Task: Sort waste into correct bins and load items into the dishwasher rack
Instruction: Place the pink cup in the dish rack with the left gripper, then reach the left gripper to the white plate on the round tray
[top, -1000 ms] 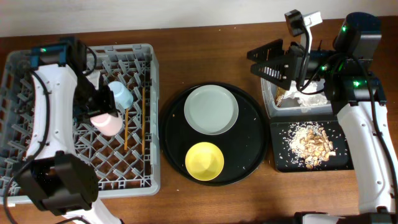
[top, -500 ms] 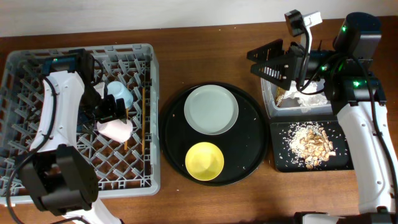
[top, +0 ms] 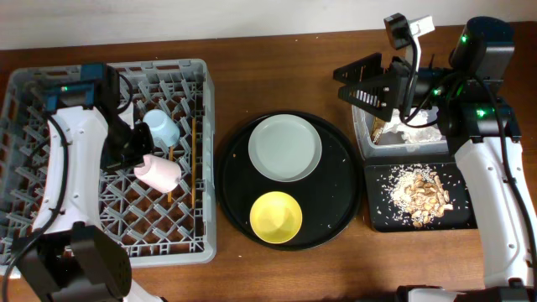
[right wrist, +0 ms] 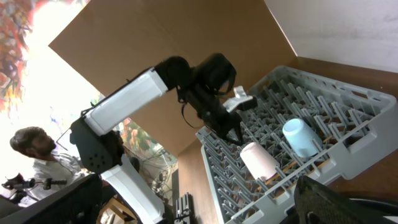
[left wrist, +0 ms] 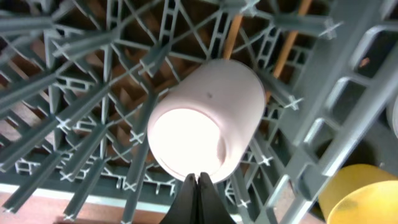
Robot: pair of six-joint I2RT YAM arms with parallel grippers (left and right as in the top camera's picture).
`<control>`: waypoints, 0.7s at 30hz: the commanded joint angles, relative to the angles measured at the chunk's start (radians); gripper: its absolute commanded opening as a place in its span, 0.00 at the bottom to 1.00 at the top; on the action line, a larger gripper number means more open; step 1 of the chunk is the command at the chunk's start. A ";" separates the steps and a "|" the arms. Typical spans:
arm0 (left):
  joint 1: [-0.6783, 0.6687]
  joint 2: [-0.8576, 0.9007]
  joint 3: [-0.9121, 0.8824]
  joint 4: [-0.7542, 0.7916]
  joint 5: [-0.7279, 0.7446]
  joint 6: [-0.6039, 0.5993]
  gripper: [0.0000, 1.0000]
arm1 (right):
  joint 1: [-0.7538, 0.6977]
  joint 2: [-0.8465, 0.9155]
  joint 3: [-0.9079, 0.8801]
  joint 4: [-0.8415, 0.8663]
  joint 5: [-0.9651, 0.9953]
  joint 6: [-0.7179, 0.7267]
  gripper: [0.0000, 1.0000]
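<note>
A: Left gripper (left wrist: 198, 190): fingers pressed together, nothing between them. It sat low over the dishwasher rack (top: 33, 201), tips just short of the pink cup (left wrist: 208, 118).

B: And the cup?

A: It lay on its side across the lattice, mouth toward the wrist camera. Could not tell whether the tips touched it. The light-blue cup (top: 159, 128) was just behind it, and the chopsticks (top: 195, 159) lay along the grid beside both.

B: Step in hand, as I read it, was seating that cup. It looked free to roll. Best to part the fingers, take it across the body and set it mouth-down between pegs. Otherwise back straight up, so the tips don't nudge it into the chopsticks.

A: Agreed. To the right, on the round black tray (top: 336, 193), the pale plate (top: 285, 147) and yellow bowl (top: 277, 216) were not yet loaded.

B: Right side?

A: Right gripper (top: 337, 84) was spread wide and empty, above the near edge of the clear tub (top: 362, 143). The napkin (top: 419, 126) was inside the tub. Food scraps (top: 419, 193) were heaped in the black rectangular tray (top: 377, 218).
</note>
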 commanded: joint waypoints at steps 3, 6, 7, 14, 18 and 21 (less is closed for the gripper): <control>-0.003 -0.010 -0.203 0.142 0.054 -0.013 0.00 | -0.004 -0.002 -0.003 0.001 0.001 0.004 0.99; -0.003 -0.010 -0.202 0.146 0.061 -0.012 0.00 | -0.004 -0.002 -0.003 0.001 0.001 0.004 0.99; -0.003 -0.013 -0.187 0.143 0.068 -0.011 0.01 | -0.004 -0.002 -0.003 0.001 0.001 0.004 0.99; -0.021 -0.098 -0.225 0.191 0.055 -0.017 0.02 | -0.004 -0.002 -0.003 0.001 0.001 0.004 0.99; -0.024 -0.098 -0.397 0.328 0.049 -0.016 0.04 | -0.004 -0.002 -0.003 0.001 0.001 0.004 0.99; -0.024 -0.134 -0.289 0.259 0.056 -0.009 0.25 | -0.004 -0.002 -0.003 0.001 0.001 0.004 0.99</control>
